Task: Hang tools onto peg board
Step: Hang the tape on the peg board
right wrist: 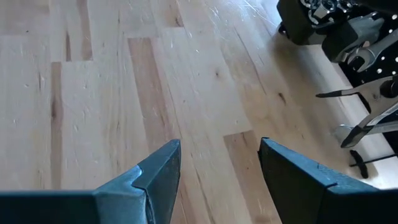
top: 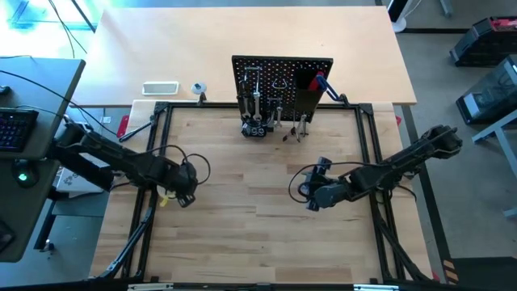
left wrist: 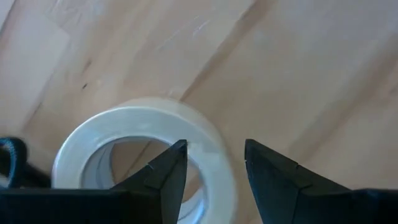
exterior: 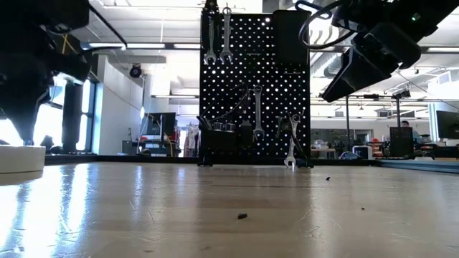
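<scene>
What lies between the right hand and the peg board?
Only bare wooden table, in the high view. The right hand, fingers open, hovers short of the peg board; its wrist view shows planks ahead and part of the peg board at the upper right.

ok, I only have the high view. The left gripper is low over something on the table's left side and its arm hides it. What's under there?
Observer: A pale tape roll. The left wrist view shows it lying flat on the wood.
Operator: Fingers on it?
Observer: The left gripper straddles the roll's wall, one finger over the ring's hole and one outside, standing apart.
Operator: Lifted?
Observer: No. The low view shows the roll resting on the table.
</scene>
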Controlling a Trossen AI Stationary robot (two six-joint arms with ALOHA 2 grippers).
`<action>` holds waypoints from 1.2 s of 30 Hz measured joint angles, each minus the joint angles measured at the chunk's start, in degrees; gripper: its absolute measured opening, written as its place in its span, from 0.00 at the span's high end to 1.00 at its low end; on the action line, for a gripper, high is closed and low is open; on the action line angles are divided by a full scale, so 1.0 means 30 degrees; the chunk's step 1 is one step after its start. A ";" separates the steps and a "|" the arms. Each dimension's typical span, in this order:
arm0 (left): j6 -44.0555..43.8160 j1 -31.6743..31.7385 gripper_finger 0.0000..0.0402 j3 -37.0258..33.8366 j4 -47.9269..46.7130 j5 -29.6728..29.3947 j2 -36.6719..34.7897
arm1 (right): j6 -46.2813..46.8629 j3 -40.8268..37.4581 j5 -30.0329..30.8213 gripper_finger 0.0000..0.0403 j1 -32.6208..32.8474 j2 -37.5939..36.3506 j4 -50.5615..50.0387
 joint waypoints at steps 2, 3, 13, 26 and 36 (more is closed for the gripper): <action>-0.0084 0.0254 0.62 0.0000 -0.0117 -0.0026 0.0905 | 0.0143 0.0000 -0.0047 0.47 0.0088 0.0000 -0.0005; -0.0098 0.0367 0.62 -0.0005 -0.0118 -0.0036 0.1362 | 0.0159 0.0000 -0.0047 0.47 0.0127 0.0000 0.0000; -0.1153 0.0780 0.62 0.0973 -0.0604 0.0005 0.4425 | 0.0706 0.0007 -0.0047 0.47 0.0953 0.0000 -0.0022; -0.1843 0.0336 0.60 0.1341 -0.0871 0.0586 0.4408 | 0.0997 0.0007 0.0026 0.47 0.1289 0.0000 -0.0248; -0.2171 0.0277 0.50 0.2531 -0.0483 -0.0149 0.4476 | 0.1208 0.0015 0.0135 0.47 0.1773 0.0000 -0.0773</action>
